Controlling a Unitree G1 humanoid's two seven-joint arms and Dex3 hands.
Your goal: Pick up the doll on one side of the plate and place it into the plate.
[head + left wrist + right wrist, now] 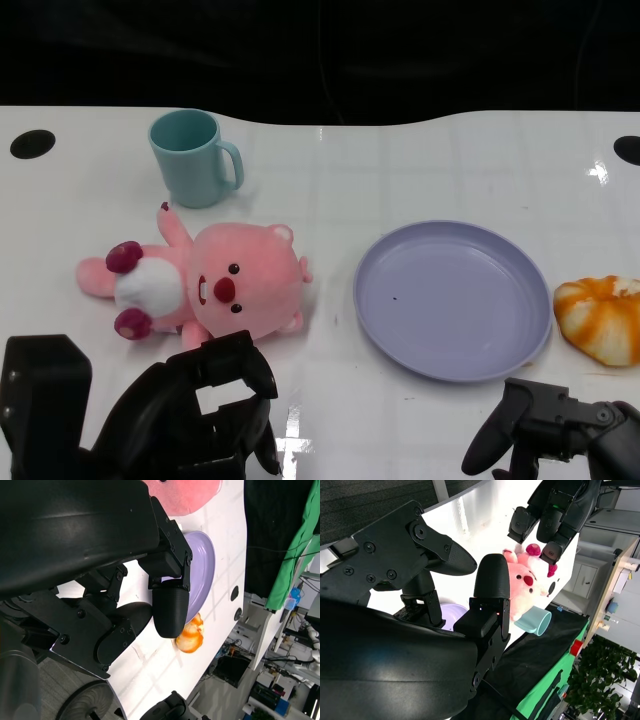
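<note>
- Pink plush doll (205, 285) lies flat on the white table (420, 160), just beyond the left hand (190, 415) and well off to the left of the right hand (550, 430); its white belly and dark pink paws point away from the plate, its head toward it.
- Left hand hangs just short of the doll with its black fingers (245, 370) nearly closed and slightly curled, holding nothing; the fingertips are close to the doll's head, but I cannot tell whether they touch it.
- From the right wrist view the same left hand (555, 515) shows above the doll (527, 587), fingers nearly closed, nothing between them.
- Right hand hovers above the table near its front edge, fingers (495, 435) apart and empty; in its own wrist view the fingers (492, 587) stand well apart.
- Lavender plate (452, 298) sits just beyond the right hand and to the right of the left hand, with nothing on it; the doll lies beside its left rim, apart from it.
- Orange-and-white bread-like toy (602, 317) lies just beyond the right hand, to the right of the plate and near its rim.
- Teal mug (192, 157) stands upright farther out than the doll from the left hand, handle turned toward the plate's side.
</note>
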